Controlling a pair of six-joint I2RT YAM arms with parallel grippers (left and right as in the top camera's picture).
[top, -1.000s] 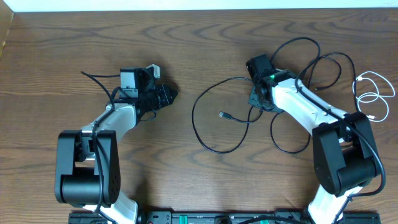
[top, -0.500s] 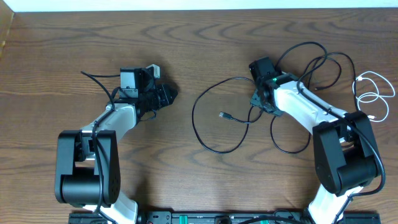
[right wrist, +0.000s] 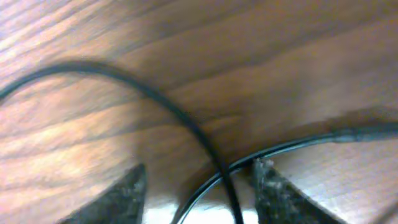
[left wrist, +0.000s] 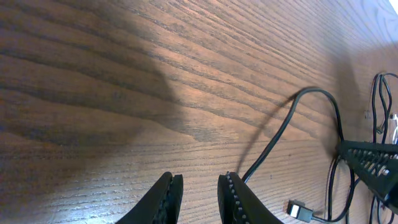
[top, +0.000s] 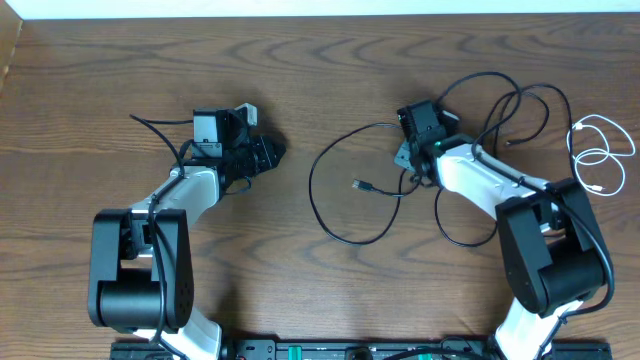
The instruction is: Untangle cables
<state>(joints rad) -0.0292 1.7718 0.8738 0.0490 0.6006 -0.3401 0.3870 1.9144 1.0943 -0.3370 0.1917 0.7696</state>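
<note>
Several black cables (top: 500, 100) lie tangled at the right of the table. One long black loop (top: 330, 195) runs out to the left and ends in a small plug (top: 358, 184). A white cable (top: 600, 155) is coiled at the far right. My right gripper (top: 407, 158) is low over the tangle's left edge. In the right wrist view it (right wrist: 199, 186) stands open, with two crossing black cables (right wrist: 217, 168) lying between its fingers. My left gripper (left wrist: 199, 199) hovers over bare wood with a narrow gap between its jaws and nothing in it. The loop (left wrist: 280, 134) passes just right of it.
The left gripper (top: 270, 152) sits just left of the loop, with bare wood around it. Both arm bases (top: 140, 270) stand at the front edge. The table's far edge (top: 320, 15) runs along the top.
The right wrist has shifted slightly up and left and turned over the tangle, and the nearby cables have shifted a little. The left arm has not moved.
</note>
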